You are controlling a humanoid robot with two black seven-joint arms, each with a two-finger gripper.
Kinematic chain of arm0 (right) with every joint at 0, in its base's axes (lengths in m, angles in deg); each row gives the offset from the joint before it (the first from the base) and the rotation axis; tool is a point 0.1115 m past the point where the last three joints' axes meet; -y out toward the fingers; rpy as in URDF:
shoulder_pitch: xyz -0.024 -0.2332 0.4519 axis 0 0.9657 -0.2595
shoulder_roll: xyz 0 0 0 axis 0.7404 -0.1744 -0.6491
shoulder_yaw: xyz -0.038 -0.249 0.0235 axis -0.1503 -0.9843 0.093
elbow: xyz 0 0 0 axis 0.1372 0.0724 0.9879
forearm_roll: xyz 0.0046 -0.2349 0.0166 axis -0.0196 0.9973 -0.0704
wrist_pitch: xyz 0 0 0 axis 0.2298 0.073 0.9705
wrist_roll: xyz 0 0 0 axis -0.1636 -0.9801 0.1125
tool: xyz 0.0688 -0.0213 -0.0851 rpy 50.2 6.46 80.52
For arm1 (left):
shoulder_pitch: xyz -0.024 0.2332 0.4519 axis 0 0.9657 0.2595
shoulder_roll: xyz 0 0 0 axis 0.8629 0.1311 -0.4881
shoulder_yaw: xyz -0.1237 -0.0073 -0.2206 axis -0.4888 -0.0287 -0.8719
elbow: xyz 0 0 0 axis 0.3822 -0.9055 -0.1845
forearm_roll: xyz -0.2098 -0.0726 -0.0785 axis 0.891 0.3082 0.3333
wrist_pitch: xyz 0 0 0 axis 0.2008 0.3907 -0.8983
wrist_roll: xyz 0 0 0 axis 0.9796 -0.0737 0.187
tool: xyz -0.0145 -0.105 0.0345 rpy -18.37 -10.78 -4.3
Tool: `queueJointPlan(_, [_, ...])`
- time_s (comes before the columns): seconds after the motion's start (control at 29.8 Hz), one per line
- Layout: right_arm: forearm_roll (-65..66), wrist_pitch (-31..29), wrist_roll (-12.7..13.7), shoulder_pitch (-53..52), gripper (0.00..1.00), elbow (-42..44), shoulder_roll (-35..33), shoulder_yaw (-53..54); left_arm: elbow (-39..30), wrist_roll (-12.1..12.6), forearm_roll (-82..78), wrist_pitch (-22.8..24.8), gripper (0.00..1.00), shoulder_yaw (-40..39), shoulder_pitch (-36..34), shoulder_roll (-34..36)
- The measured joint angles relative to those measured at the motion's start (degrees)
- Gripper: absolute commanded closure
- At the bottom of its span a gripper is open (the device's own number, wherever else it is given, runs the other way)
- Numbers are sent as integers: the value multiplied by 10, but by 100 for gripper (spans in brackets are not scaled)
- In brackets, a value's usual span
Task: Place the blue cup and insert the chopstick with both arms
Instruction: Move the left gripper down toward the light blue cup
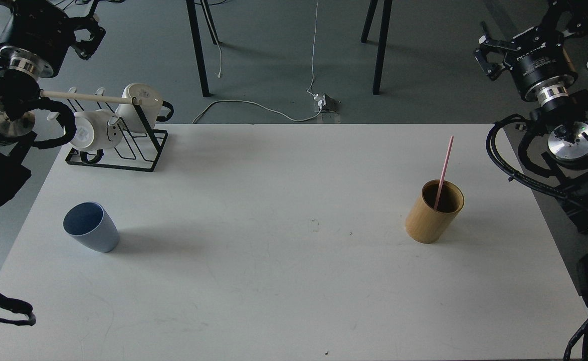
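The blue cup [91, 227] stands upright and empty near the left edge of the white table [273, 281]. The pink chopstick [444, 173] leans inside a tan bamboo cylinder [434, 211] on the right side of the table. My left gripper [89, 36] is raised at the top left, beyond the table's far edge, well away from the cup; its fingers look spread with nothing in them. My right gripper [488, 54] hangs at the top right, off the table, far above the chopstick, its claws apart and empty.
A black wire mug rack [123, 143] with a pale wooden rod holds white mugs [141, 105] at the back left corner. Black cables loop along both side edges. Chair legs and a white cable lie on the floor behind the table.
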State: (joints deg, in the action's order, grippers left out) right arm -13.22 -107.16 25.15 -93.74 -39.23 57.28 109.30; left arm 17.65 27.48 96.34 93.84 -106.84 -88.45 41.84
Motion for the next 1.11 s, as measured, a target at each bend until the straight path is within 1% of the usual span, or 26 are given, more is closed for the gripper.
queueJointPlan(0.27, [0, 0, 0, 4, 0, 3, 0, 0, -3, 1, 0, 0, 0, -1, 0, 5])
queueJointPlan(0.4, [0, 0, 0, 5, 0, -1, 0, 0, -8, 6, -9, 0, 1, 12, 0, 11])
queueJointPlan(0.5, [5, 0, 0, 3, 0, -1, 0, -1, -16, 7, -61, 0, 1, 40, -5, 33])
queueJointPlan(0.64, [11, 0, 0, 0, 0, -10, -4, -17, -41, 2, -193, 0, 1, 61, -12, 75])
queueJointPlan(0.77, [11, 0, 0, 0, 0, -26, -7, -20, -114, -3, -320, 0, 8, 66, -5, 135])
queueJointPlan(0.84, [11, 0, 0, 0, 0, -29, -7, -20, -171, -6, -387, 0, 11, 67, 4, 174])
queueJointPlan(0.94, [11, 0, 0, 0, 0, -29, -7, -20, -278, -8, -499, 0, 11, 66, 23, 239])
queueJointPlan(1.04, [11, 0, 0, 0, 0, -27, -8, -18, -387, -8, -594, 0, 11, 65, 63, 297])
queueJointPlan(1.11, [11, 0, -1, 0, 0, -26, -12, -18, -431, -8, -654, 0, 11, 66, 89, 323])
